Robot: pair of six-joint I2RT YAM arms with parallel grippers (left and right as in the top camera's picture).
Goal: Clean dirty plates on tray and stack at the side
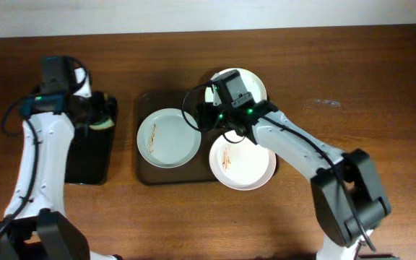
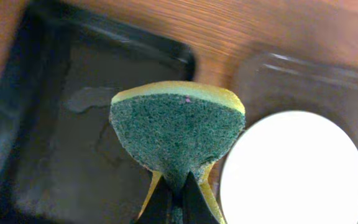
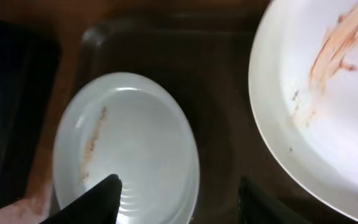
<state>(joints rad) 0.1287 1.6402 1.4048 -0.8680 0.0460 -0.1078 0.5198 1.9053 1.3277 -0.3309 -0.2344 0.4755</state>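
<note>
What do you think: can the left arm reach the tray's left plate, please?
Probably yes: the left gripper holds the sponge over the black tray beside that plate, whose near side lies uncovered.

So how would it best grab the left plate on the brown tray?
Pinch the left plate by its rim, on the edge facing the middle of the tray, from above. It lies flat, so only the rim offers a hold, and bare tray there leaves room for the gripper's outer finger.
</note>
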